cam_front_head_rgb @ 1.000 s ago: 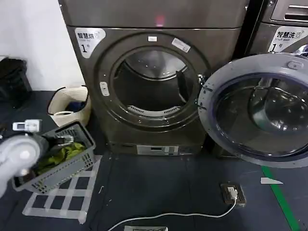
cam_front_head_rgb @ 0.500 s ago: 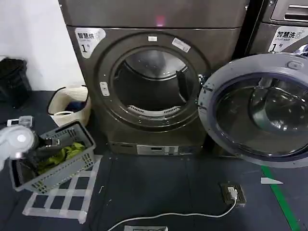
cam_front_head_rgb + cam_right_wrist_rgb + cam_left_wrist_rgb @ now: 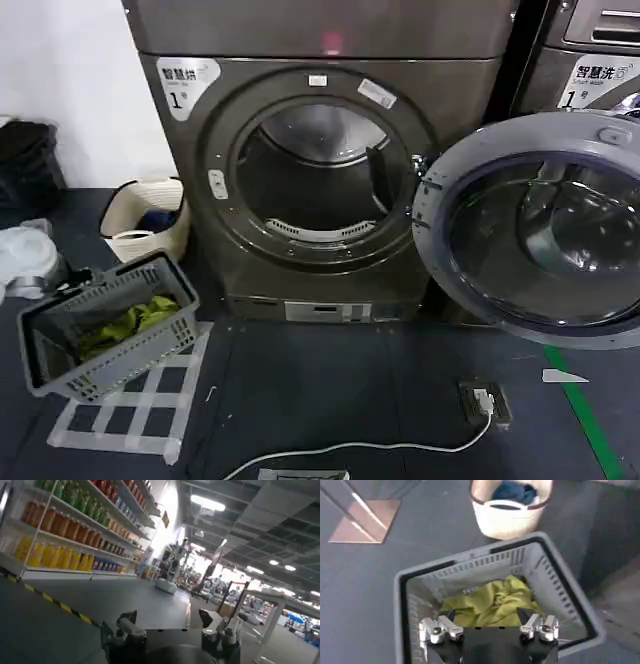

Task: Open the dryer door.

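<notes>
From the head, the dryer door (image 3: 535, 235) stands swung fully open to the right of the drum opening (image 3: 318, 180), its right edge cut off. The left arm (image 3: 25, 262) is half out of frame beside the grey laundry basket (image 3: 110, 325).

In the left wrist view, the left gripper (image 3: 489, 630) hangs above the basket, fingers wide and empty, over yellow-green cloth (image 3: 492, 602); a cream basket (image 3: 510, 505) sits beyond.

In the right wrist view, the right gripper (image 3: 172, 627), fingers spread and empty, faces stocked shelves (image 3: 75, 520).
</notes>
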